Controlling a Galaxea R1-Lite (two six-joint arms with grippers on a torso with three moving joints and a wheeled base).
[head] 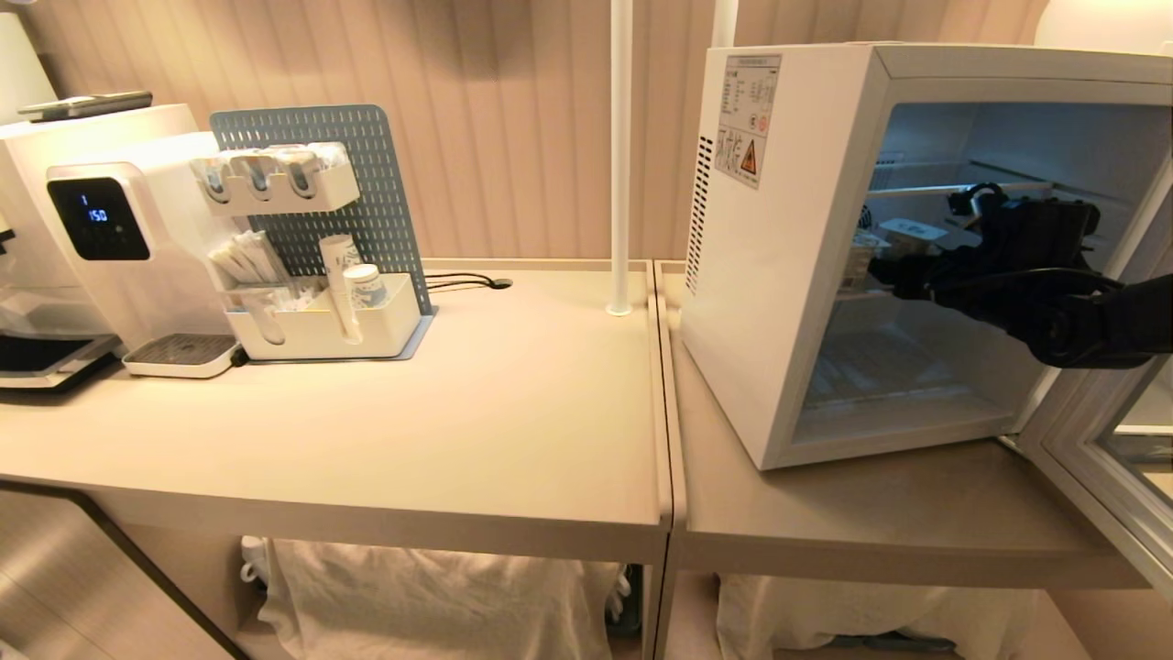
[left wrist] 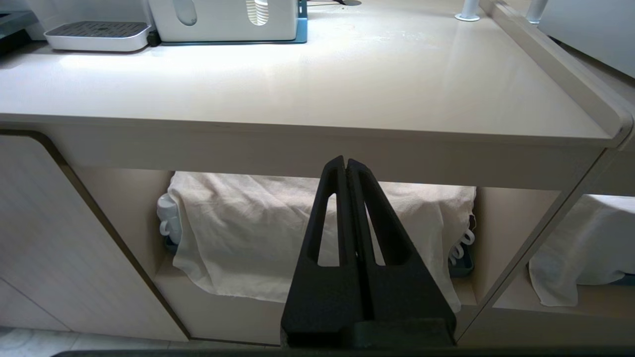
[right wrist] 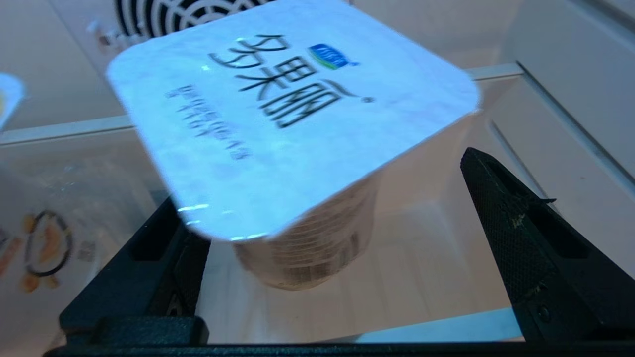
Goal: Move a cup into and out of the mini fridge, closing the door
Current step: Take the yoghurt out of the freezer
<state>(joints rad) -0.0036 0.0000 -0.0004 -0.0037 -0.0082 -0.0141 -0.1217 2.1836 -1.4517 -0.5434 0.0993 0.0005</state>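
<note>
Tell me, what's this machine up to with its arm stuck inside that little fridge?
The robot's right gripper is reaching into the mini fridge, whose door hangs open. Its fingers stand wide apart on either side of a foil-lidded cup on the shelf, not yet closed on it. The left gripper is shut and parked low in front of the counter, doing nothing.

Warm, even light — countertop (left wrist: 297,79) glare
</note>
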